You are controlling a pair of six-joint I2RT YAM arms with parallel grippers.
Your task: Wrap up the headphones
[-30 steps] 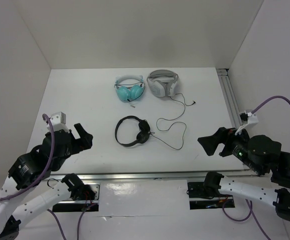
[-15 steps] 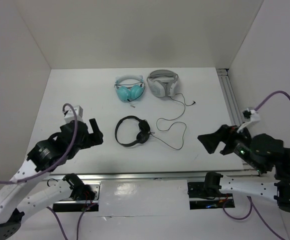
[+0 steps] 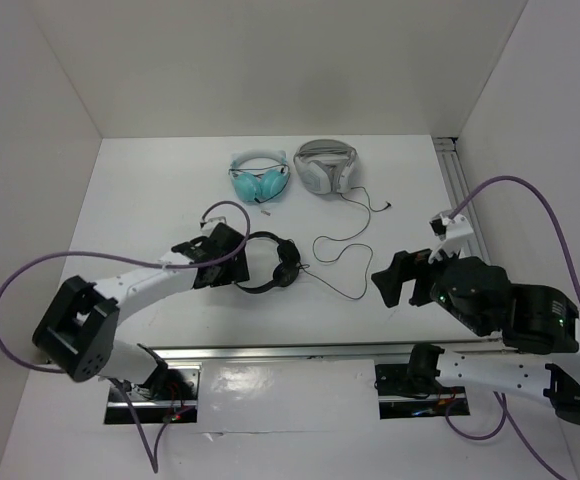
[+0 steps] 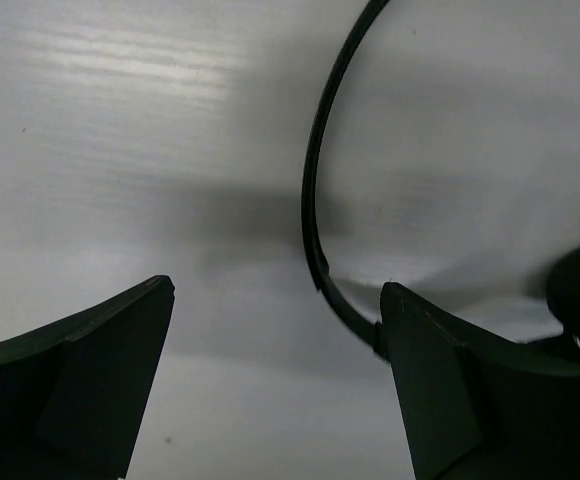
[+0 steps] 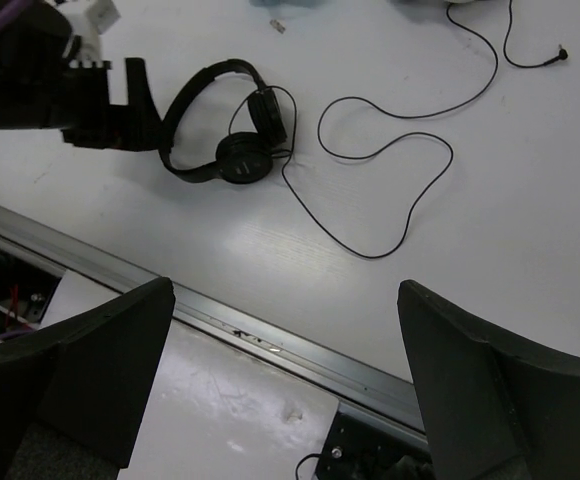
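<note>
Top view: black headphones [image 3: 267, 262] lie mid-table on a white surface [image 3: 150, 190] boxed by white walls [image 3: 270, 60], the left gripper [image 3: 238, 260] at their headband [image 4: 312, 190]. Left wrist: fingers apart, low over the headband. Right wrist: the right gripper [image 5: 285, 295] hovers, fingers spread, above the looping cable [image 5: 370, 257].

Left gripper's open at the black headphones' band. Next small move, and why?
Probably close the left gripper on the headband. It is open, and the thin band of the headphones runs between its fingers, nearer one of them, with nothing held. Whether the tips are low enough to pinch it is hard to tell, so a slight dip first may help.
</note>
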